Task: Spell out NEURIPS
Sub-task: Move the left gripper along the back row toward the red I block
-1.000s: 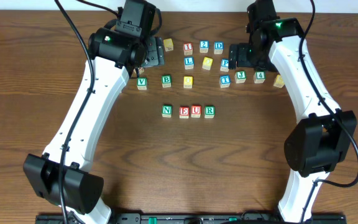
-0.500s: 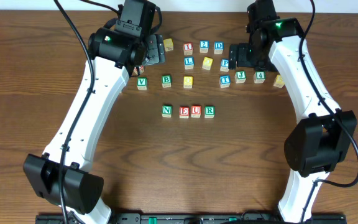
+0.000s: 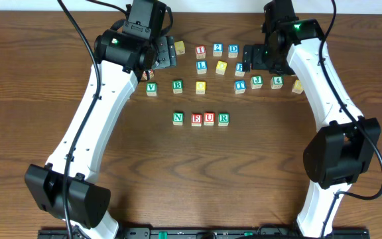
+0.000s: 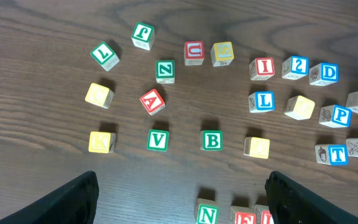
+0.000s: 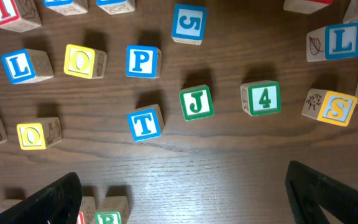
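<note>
Blocks N [image 3: 178, 118], E [image 3: 196, 119], U [image 3: 209, 119] and R [image 3: 223, 119] stand in a row at mid table. A red I block [image 3: 200, 50] [image 4: 262, 67], a blue P block [image 3: 240, 68] [image 5: 142, 61] and a yellow S block [image 3: 298, 86] [image 5: 335, 107] lie among the loose blocks behind the row. My left gripper [image 3: 163, 58] [image 4: 182, 205] is open and empty above the back left blocks. My right gripper [image 3: 249, 56] [image 5: 188, 199] is open and empty, hovering next to the P block.
Other loose blocks: 2 [image 3: 217, 48], D [image 3: 233, 50], L [image 3: 201, 66], T [image 3: 240, 85], J [image 3: 256, 81], 4 [image 3: 277, 81], V [image 3: 151, 87], B [image 3: 178, 85], several yellow ones. More blocks show under the left arm in the left wrist view, such as A [image 4: 152, 101].
My right gripper has shifted slightly toward the back of the table. The left arm has also shifted slightly toward the back; the blocks have not moved.
</note>
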Robot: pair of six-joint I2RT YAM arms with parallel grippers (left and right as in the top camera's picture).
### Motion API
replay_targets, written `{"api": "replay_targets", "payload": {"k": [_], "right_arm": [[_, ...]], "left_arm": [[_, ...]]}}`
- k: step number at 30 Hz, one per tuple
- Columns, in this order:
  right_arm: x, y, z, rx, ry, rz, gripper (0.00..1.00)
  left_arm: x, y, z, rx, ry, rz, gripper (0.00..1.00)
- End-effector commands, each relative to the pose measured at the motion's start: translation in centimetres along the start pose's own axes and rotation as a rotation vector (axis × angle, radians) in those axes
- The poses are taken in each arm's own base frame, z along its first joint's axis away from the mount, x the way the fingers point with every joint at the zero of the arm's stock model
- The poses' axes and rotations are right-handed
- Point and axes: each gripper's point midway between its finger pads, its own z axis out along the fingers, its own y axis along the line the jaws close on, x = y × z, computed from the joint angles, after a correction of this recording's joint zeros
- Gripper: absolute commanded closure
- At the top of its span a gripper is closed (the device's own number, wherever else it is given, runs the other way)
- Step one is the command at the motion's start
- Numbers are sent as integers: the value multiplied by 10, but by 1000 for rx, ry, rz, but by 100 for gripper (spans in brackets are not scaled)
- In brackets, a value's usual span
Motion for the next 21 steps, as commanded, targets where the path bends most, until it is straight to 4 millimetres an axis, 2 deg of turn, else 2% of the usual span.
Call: {"api": "replay_targets", "payload": {"k": [1,6,10,12,15,21], "right_arm": [[1,3,4,-9,6,11,1],[1,4,4,-17,5,20,1],[1,4,4,-17,5,20,1],[1,4,4,-17,5,20,1],[1,4,4,-17,7,20,1],[2,5,4,-20,11,20,1]], "left_arm": [[2,-1,6,2,15,10,15],[5,-1,13,-3,26,12,15],[1,-4,21,4,11,10,15],[-3,-10,26,23,0,16,15],[-7,-29,35,116,-1,54,15],[-14,-35,53,127,-16,56,15]]}}
